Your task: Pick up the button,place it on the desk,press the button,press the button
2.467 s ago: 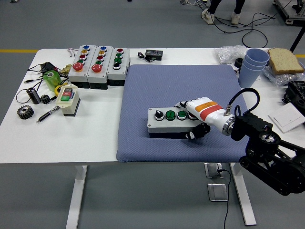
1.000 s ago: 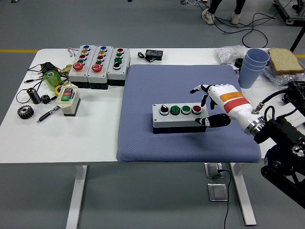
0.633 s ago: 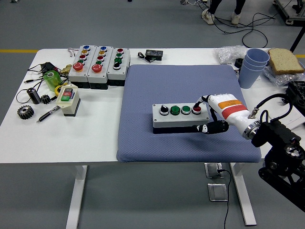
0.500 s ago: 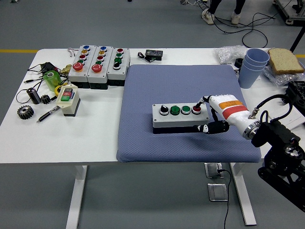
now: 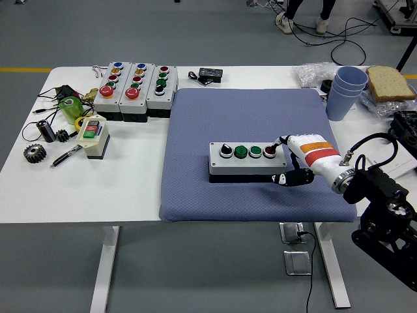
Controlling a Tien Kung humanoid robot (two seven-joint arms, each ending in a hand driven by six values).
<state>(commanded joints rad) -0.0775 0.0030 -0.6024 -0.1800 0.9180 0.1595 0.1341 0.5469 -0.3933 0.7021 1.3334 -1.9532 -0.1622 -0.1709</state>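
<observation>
1. The button box lies flat on the blue mat, around the mat's middle, a little toward its near side, long side running left to right.
2. Along its grey top: a black knob at the left, two green buttons, then a red button at the right end.
3. The right hand comes in from the right at the box's right end — white shell, orange band across the back.
4. A fingertip rests on the red button; the other fingers are hard to separate from here.
5. The dark thumb reaches along the box's near lower edge, so the hand sits narrow against that end — whether it truly grips the box I cannot tell.
6. The left arm is out of view.
7. On the bare white table to the left: three more button boxes in a row, a small cream switch box nearer us, plus gears, a pen and wires.
8. Far right — a stack of blue cups just off the mat's corner, a slice of bread beside them.
</observation>
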